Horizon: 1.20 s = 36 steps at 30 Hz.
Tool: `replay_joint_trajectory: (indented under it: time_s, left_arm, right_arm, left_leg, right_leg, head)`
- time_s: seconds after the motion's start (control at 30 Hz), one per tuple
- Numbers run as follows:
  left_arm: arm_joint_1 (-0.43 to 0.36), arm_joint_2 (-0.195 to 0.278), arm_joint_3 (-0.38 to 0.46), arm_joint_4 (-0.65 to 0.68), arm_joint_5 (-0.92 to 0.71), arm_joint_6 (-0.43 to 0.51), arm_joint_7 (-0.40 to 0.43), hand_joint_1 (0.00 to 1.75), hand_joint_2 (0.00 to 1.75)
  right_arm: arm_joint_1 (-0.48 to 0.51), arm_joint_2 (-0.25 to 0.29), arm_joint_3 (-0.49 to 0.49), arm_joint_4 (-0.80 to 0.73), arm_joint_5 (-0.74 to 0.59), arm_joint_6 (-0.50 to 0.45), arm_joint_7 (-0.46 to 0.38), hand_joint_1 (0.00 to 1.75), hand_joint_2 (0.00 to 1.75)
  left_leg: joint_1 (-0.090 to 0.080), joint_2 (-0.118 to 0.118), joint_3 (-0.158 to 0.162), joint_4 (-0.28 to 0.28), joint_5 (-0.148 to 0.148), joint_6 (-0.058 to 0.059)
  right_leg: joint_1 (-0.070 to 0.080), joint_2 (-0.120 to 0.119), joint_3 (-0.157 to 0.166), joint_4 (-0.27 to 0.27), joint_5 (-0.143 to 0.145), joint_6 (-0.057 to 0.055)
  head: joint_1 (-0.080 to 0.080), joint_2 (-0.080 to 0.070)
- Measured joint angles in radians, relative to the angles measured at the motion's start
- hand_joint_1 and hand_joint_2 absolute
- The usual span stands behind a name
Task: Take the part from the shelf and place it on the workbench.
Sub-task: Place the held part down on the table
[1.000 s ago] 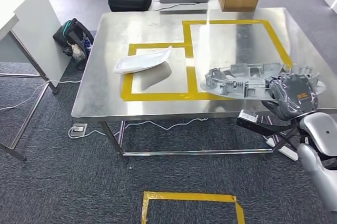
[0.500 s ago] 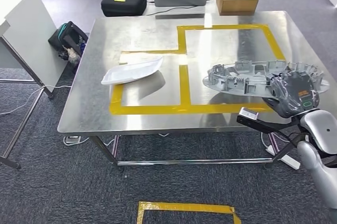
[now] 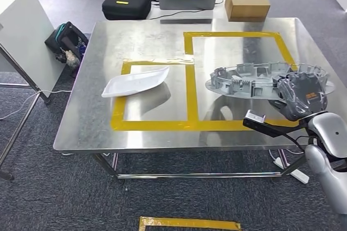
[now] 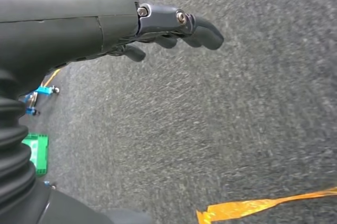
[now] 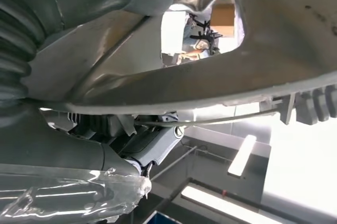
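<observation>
One grey part [image 3: 262,79], one white tray [image 3: 135,81]

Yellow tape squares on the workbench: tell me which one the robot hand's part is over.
The larger, far-right square: the grey part, held by the right robot hand, is over it. The smaller left square holds the white tray.
</observation>
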Motion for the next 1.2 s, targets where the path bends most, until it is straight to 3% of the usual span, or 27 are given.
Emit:
replay_joint_trajectory:
  time_s: [0.1, 0.17, 0.2, 0.27, 0.3, 0.33, 0.37, 0.4, 0.47, 0.5, 0.53, 0.67, 0.73, 0.8, 0.83, 0.87, 0.9, 0.93, 1.0, 1.07, 1.13, 1.2]
  left_arm:
    - [0.0, 0.003, 0.0, 0.0, 0.0, 0.0, 0.0, 0.0, 1.75]
    - [0.001, 0.004, 0.0, 0.0, 0.0, 0.0, 0.0, 0.0, 1.75]
    - [0.0, 0.004, 0.0, 0.0, 0.0, 0.0, 0.0, 0.0, 1.75]
    - [-0.002, 0.002, 0.0, 0.0, 0.0, 0.0, 0.0, 0.0, 1.75]
    - [-0.002, 0.002, 0.0, 0.0, 0.0, 0.0, 0.0, 0.0, 1.75]
    - [-0.001, 0.002, 0.0, 0.0, 0.0, 0.0, 0.001, 0.0, 1.75]
    - [0.0, 0.002, 0.0, 0.0, 0.0, 0.0, 0.001, 0.0, 1.75]
    - [0.0, 0.002, 0.0, 0.0, 0.0, -0.001, 0.002, 0.0, 1.75]
    - [0.0, 0.002, 0.0, 0.0, 0.0, -0.001, 0.002, 0.0, 1.75]
    - [-0.001, 0.002, 0.0, 0.0, 0.0, -0.001, 0.002, 0.0, 1.75]
    - [-0.002, 0.002, 0.0, 0.0, 0.0, -0.001, 0.002, 0.0, 1.75]
    - [-0.002, 0.001, 0.0, 0.0, 0.0, -0.001, 0.002, 0.0, 1.75]
    - [-0.003, 0.002, 0.0, 0.0, 0.0, 0.0, 0.003, 0.0, 1.75]
    - [-0.004, 0.001, 0.0, 0.0, 0.0, 0.0, 0.003, 0.0, 1.75]
    - [-0.003, 0.0, 0.0, 0.0, 0.0, -0.001, 0.003, 0.0, 1.75]
    - [-0.003, 0.0, 0.0, 0.0, 0.0, -0.001, 0.003, 0.0, 1.75]
    - [-0.002, 0.0, 0.001, 0.0, 0.0, -0.001, 0.003, 0.0, 1.75]
    - [-0.002, -0.001, 0.001, 0.0, 0.0, -0.001, 0.003, 0.0, 1.75]
    - [-0.002, -0.001, 0.001, 0.0, 0.0, -0.001, 0.004, 0.0, 1.75]
    - [-0.002, -0.001, 0.0, 0.0, 0.0, -0.001, 0.006, 0.0, 1.75]
    - [-0.001, 0.001, 0.0, 0.0, 0.0, -0.001, 0.006, 0.0, 1.75]
    - [-0.001, 0.001, 0.0, -0.001, 0.0, 0.0, 0.007, 0.0, 1.75]
  right_arm:
    - [0.001, 0.002, 0.0, 0.005, 0.0, 0.0, 0.0, 1.75, 1.75]
    - [0.002, 0.002, 0.0, 0.006, 0.0, 0.0, 0.0, 1.75, 1.75]
    - [0.002, 0.002, 0.0, 0.006, 0.0, 0.0, 0.0, 1.75, 1.75]
    - [0.002, 0.002, -0.001, 0.007, 0.0, -0.001, 0.001, 1.75, 1.75]
    - [0.002, 0.002, -0.002, 0.007, 0.0, -0.001, 0.001, 1.75, 1.75]
    - [0.002, 0.002, -0.002, 0.007, 0.0, -0.001, 0.001, 1.75, 1.75]
    - [0.003, 0.002, -0.002, 0.007, 0.0, -0.001, 0.001, 1.75, 1.75]
    - [0.003, 0.002, -0.002, 0.007, 0.0, -0.001, 0.001, 1.75, 1.75]
    - [0.002, 0.002, -0.002, 0.007, 0.0, -0.001, 0.001, 1.75, 1.75]
    - [0.002, 0.002, -0.002, 0.007, 0.0, -0.002, 0.001, 1.75, 1.75]
    - [0.001, 0.002, -0.002, 0.007, 0.0, -0.002, 0.001, 1.75, 1.75]
    - [0.002, 0.002, -0.002, 0.007, 0.0, -0.002, 0.0, 1.75, 1.75]
    - [0.001, 0.002, -0.003, 0.007, 0.0, -0.002, 0.0, 1.75, 1.75]
    - [0.002, 0.002, -0.002, 0.007, -0.001, -0.002, 0.0, 1.75, 1.75]
    - [0.003, 0.002, -0.002, 0.007, -0.001, -0.002, 0.0, 1.75, 1.75]
    - [0.004, 0.002, -0.002, 0.008, -0.001, -0.002, 0.0, 1.75, 1.75]
    - [0.005, 0.002, -0.002, 0.009, -0.001, -0.002, 0.0, 1.75, 1.75]
    - [0.005, 0.002, -0.002, 0.009, -0.001, -0.002, 0.0, 1.75, 1.75]
    - [0.005, 0.002, -0.002, 0.01, -0.001, -0.002, 0.0, 1.75, 1.75]
    - [0.006, 0.002, -0.002, 0.01, -0.001, -0.003, 0.0, 1.75, 1.75]
    - [0.008, 0.002, -0.002, 0.009, -0.001, -0.003, 0.0, 1.75, 1.75]
    - [0.01, 0.002, -0.003, 0.009, -0.001, -0.003, 0.0, 1.75, 1.75]
  left_leg:
    - [-0.005, -0.003, -0.01, 0.008, -0.006, -0.005]
    - [-0.002, 0.001, -0.023, 0.036, -0.03, -0.019]
    - [0.003, 0.006, -0.044, 0.078, -0.056, -0.03]
    - [0.019, 0.016, -0.114, 0.215, -0.117, -0.049]
    - [0.027, 0.019, -0.15, 0.28, -0.135, -0.056]
    - [0.035, 0.021, -0.174, 0.315, -0.134, -0.062]
    - [0.041, 0.022, -0.179, 0.31, -0.113, -0.066]
    - [0.045, 0.022, -0.164, 0.265, -0.074, -0.068]
    - [0.048, 0.023, -0.101, 0.122, 0.004, -0.068]
    - [0.048, 0.023, -0.075, 0.066, 0.023, -0.066]
    - [0.047, 0.023, -0.06, 0.033, 0.029, -0.064]
    - [0.046, 0.022, -0.049, 0.009, 0.023, -0.047]
    - [0.047, 0.022, -0.041, 0.003, 0.023, -0.037]
    - [0.041, 0.022, -0.037, 0.003, 0.017, -0.029]
    - [0.038, 0.021, -0.033, 0.003, 0.014, -0.026]
    - [0.036, 0.02, -0.029, 0.004, 0.011, -0.024]
    - [0.034, 0.019, -0.025, 0.004, 0.007, -0.023]
    - [0.032, 0.017, -0.019, 0.006, 0.003, -0.023]
    - [0.027, 0.014, -0.012, 0.012, -0.008, -0.028]
    - [0.022, 0.013, -0.013, 0.017, -0.014, -0.033]
    - [0.023, 0.013, -0.014, 0.019, -0.019, -0.037]
    - [0.025, 0.015, -0.03, 0.056, -0.046, -0.05]
  right_leg:
    - [-0.003, 0.004, 0.002, -0.012, 0.003, -0.014]
    - [-0.008, 0.001, 0.003, -0.014, 0.001, -0.024]
    - [-0.01, -0.001, 0.004, -0.015, 0.0, -0.029]
    - [-0.011, -0.005, 0.006, -0.016, -0.003, -0.036]
    - [-0.011, -0.006, 0.008, -0.015, -0.006, -0.038]
    - [-0.012, -0.008, 0.011, -0.015, -0.009, -0.038]
    - [-0.013, -0.009, 0.015, -0.016, -0.012, -0.038]
    - [-0.014, -0.009, 0.02, -0.016, -0.015, -0.038]
    - [-0.016, -0.009, 0.03, -0.017, -0.022, -0.032]
    - [-0.016, -0.008, 0.032, -0.017, -0.025, -0.028]
    - [-0.015, -0.008, 0.033, -0.018, -0.028, -0.024]
    - [-0.017, -0.009, 0.028, -0.015, -0.038, -0.003]
    - [-0.016, -0.01, -0.02, 0.077, -0.083, -0.001]
    - [-0.012, -0.01, -0.1, 0.222, -0.138, -0.002]
    - [-0.009, -0.01, -0.128, 0.267, -0.145, -0.002]
    - [-0.006, -0.01, -0.138, 0.273, -0.131, -0.004]
    - [-0.005, -0.01, -0.126, 0.235, -0.098, -0.007]
    - [-0.004, -0.01, -0.097, 0.167, -0.055, -0.009]
    - [-0.002, -0.008, -0.033, 0.037, -0.002, -0.015]
    - [0.0, -0.007, -0.007, -0.009, 0.002, -0.022]
    - [-0.002, -0.007, -0.004, -0.012, 0.001, -0.031]
    - [-0.007, -0.009, 0.002, -0.016, 0.001, -0.039]
  head:
    - [-0.004, 0.0]
    - [-0.009, 0.0]
    - [-0.012, 0.0]
    - [-0.018, 0.0]
    - [-0.018, 0.0]
    - [-0.018, 0.0]
    - [-0.018, 0.0]
    - [-0.018, 0.0]
    - [-0.018, 0.0]
    - [-0.018, 0.0]
    - [-0.018, 0.0]
    - [-0.016, 0.0]
    - [-0.012, 0.0]
    - [-0.01, 0.0]
    - [-0.01, 0.0]
    - [-0.009, 0.0]
    - [-0.009, 0.0]
    - [-0.009, 0.0]
    - [-0.01, 0.0]
    - [-0.011, 0.0]
    - [-0.011, 0.0]
    - [-0.015, 0.0]
